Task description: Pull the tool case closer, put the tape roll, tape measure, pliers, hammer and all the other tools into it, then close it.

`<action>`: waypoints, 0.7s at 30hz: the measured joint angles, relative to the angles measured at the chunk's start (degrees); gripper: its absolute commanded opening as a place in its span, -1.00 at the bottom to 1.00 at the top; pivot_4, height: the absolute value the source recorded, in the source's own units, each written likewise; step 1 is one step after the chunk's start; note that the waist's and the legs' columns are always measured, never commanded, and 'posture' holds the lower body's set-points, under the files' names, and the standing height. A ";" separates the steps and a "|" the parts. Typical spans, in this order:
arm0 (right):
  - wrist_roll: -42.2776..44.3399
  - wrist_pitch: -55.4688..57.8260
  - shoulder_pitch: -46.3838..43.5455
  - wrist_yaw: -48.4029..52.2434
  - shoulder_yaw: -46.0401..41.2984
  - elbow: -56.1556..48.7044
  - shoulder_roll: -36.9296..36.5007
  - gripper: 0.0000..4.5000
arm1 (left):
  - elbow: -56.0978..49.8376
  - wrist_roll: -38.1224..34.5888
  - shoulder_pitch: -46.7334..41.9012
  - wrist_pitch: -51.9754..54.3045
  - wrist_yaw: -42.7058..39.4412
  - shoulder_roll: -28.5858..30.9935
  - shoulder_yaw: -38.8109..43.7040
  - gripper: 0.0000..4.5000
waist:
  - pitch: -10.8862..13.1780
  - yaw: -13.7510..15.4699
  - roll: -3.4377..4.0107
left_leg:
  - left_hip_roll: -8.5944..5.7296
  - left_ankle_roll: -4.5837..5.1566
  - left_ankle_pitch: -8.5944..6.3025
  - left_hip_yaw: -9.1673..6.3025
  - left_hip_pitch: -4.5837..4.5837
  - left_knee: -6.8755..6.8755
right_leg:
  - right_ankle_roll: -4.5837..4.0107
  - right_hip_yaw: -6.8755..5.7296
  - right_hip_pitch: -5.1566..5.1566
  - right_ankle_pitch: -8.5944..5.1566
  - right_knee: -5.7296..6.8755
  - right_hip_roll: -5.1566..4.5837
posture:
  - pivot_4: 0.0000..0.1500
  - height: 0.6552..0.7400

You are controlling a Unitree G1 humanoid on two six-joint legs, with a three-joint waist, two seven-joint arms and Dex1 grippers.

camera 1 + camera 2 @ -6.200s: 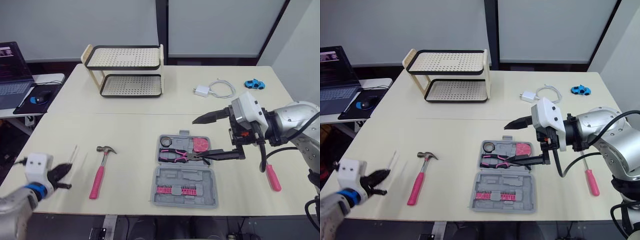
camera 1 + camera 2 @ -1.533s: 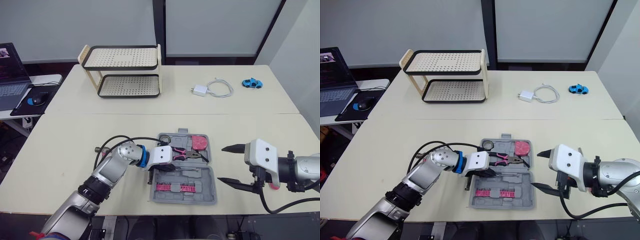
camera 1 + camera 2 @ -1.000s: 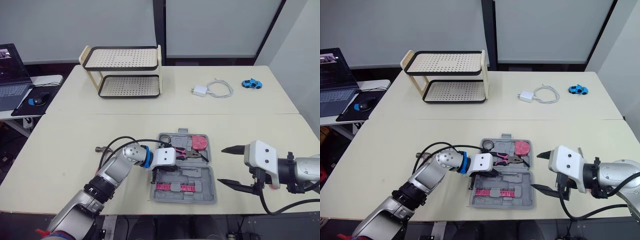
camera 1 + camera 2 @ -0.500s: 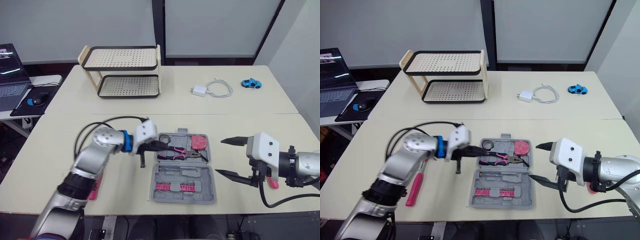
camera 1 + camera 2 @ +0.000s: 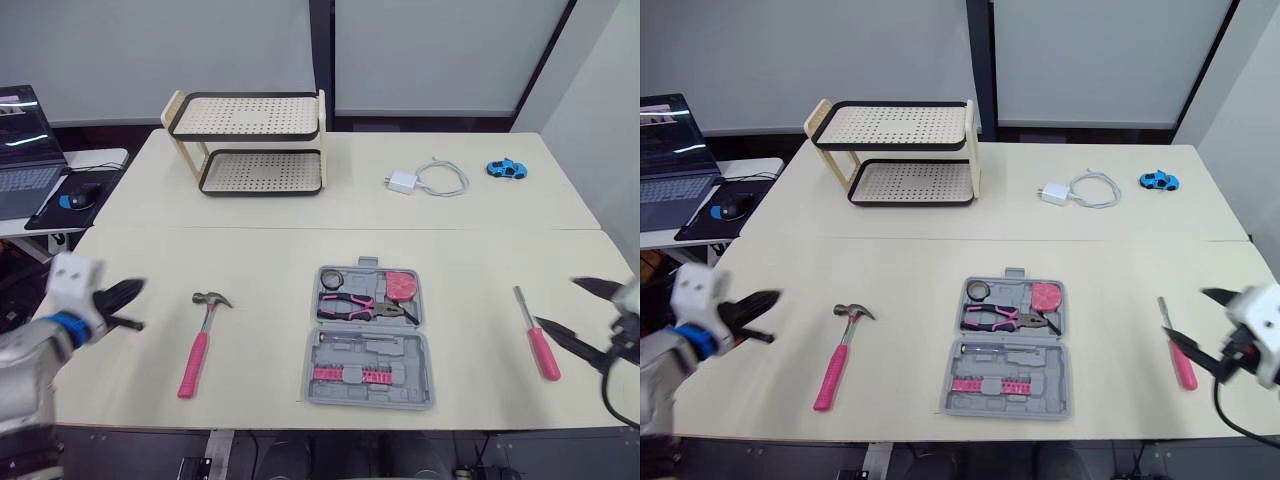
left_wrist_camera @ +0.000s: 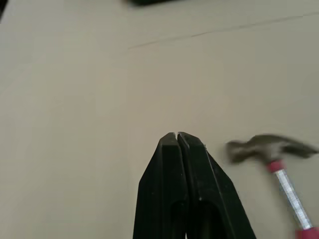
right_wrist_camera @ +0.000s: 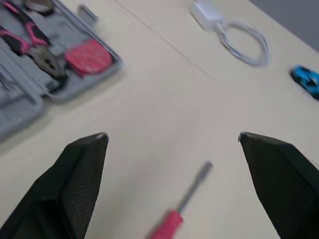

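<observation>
The grey tool case [image 5: 368, 372] lies open at the table's front centre. Its far half holds the tape roll [image 5: 331, 281], the pink-handled pliers [image 5: 362, 307] and the pink tape measure [image 5: 402, 286]; its near half holds a row of pink bits. The pink-handled hammer [image 5: 201, 337] lies on the table left of the case. A pink-handled screwdriver [image 5: 538, 345] lies to the case's right. My left gripper [image 6: 177, 134] is shut and empty at the far left, left of the hammer. My right gripper [image 7: 172, 134] stands open at the far right, beside the screwdriver.
A two-tier perforated rack [image 5: 250, 140] stands at the back left. A white charger with its cable [image 5: 425, 180] and a blue toy car [image 5: 507, 167] lie at the back right. A laptop and mouse [image 5: 25, 150] sit on a side desk to the left.
My left arm has drawn back from the case's left side to the far left edge. My right gripper has moved away to the right, uncovering the screwdriver.
</observation>
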 measured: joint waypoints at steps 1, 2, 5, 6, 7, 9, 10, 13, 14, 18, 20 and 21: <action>-0.83 -1.53 1.28 0.01 -0.85 2.45 0.67 1.00 | 1.26 -0.03 1.32 0.11 1.44 -0.40 1.59 -0.92 | -0.01 0.00 -0.01 | 0.01 0.00 0.00 0.05 0.10 -0.11 | 0.00 0.06 0.04 0.00 -0.01 -0.04 | 1.00 1.00; -1.70 -3.24 2.48 0.08 -1.44 5.20 1.42 1.00 | 2.63 -0.22 2.63 0.19 2.86 -0.97 3.05 -0.83 | -0.01 0.00 -0.02 | 0.01 0.00 0.00 0.12 0.25 -0.22 | 0.00 0.11 0.12 -0.01 -0.04 -0.06 | 1.00 1.00; -2.79 -6.18 4.70 0.54 -2.31 10.30 2.03 1.00 | 5.05 -1.71 4.56 0.13 4.74 -2.07 5.31 -0.46 | -0.02 -0.01 0.01 | 0.04 0.00 0.00 0.13 0.71 -0.37 | -0.02 0.07 0.63 -0.03 -0.22 -0.04 | 1.00 1.00; -2.79 -6.87 5.11 0.64 -2.81 11.79 2.22 1.00 | 5.55 -2.10 5.18 0.10 5.32 -2.25 5.86 -0.30 | -0.05 -0.07 0.04 | 0.05 -0.01 -0.01 0.11 0.79 -0.40 | -0.02 0.04 0.75 -0.03 -0.36 0.01 | 1.00 1.00; -2.74 -7.30 5.68 0.73 -3.24 13.22 2.22 1.00 | 6.01 -2.25 5.67 0.10 5.63 -2.48 6.48 -0.16 | -0.06 -0.08 0.03 | 0.06 -0.01 -0.01 0.09 0.82 -0.40 | -0.02 0.04 0.80 -0.03 -0.38 0.01 | 1.00 1.00; -2.64 -7.66 6.11 1.14 -3.41 14.66 2.22 1.00 | 6.02 -3.09 6.34 0.10 6.35 -2.86 7.02 0.14 | -0.09 -0.08 0.01 | 0.10 -0.01 -0.01 0.07 0.82 -0.40 | -0.02 0.04 0.82 -0.03 -0.41 -0.01 | 1.00 1.00; -2.61 -7.91 6.14 1.38 -3.41 15.24 2.22 1.00 | 6.00 -3.59 6.60 0.10 6.52 -2.96 7.04 0.28 | -0.10 -0.08 0.01 | 0.10 -0.01 -0.01 0.06 0.82 -0.40 | -0.02 0.04 0.82 -0.03 -0.41 -0.04 | 1.00 1.00; -2.57 -8.09 6.09 2.04 -3.41 15.69 2.10 1.00 | 5.90 -4.42 7.36 0.02 6.50 -2.96 7.03 0.74 | -0.12 -0.07 0.04 | 0.11 -0.01 -0.01 0.05 0.82 -0.41 | -0.02 0.04 0.82 -0.03 -0.42 -0.04 | 1.00 1.00; -2.57 -8.12 6.00 2.17 -3.41 15.92 1.98 1.00 | 5.90 -4.47 7.49 -0.04 6.50 -2.96 7.04 0.87 | -0.13 -0.07 0.04 | 0.10 -0.01 -0.01 0.04 0.82 -0.41 | -0.02 0.04 0.82 -0.03 -0.42 -0.04 | 1.00 1.00; -2.59 -8.32 5.59 2.43 -3.38 16.89 1.60 1.00 | 5.88 -4.50 8.24 -0.31 6.45 -2.94 7.03 0.99 | -0.14 -0.07 0.05 | 0.09 -0.02 -0.02 0.05 0.81 -0.41 | -0.02 0.04 0.83 -0.03 -0.44 -0.05 | 1.00 1.00; -2.60 -8.47 5.22 2.66 -3.34 17.22 1.39 1.00 | 5.86 -4.50 8.63 -0.31 6.39 -2.92 7.03 0.99 | -0.14 -0.07 0.05 | 0.10 -0.02 -0.02 0.05 0.81 -0.41 | -0.02 0.05 0.83 -0.03 -0.45 -0.05 | 1.00 1.00; -2.56 -8.53 5.01 3.07 -3.26 17.18 1.19 1.00 | 5.76 -4.50 8.85 -0.31 6.35 -2.89 7.03 0.99 | -0.14 -0.07 0.05 | 0.09 -0.02 -0.02 0.05 0.81 -0.41 | -0.02 0.04 0.83 -0.03 -0.45 -0.05 | 1.00 1.00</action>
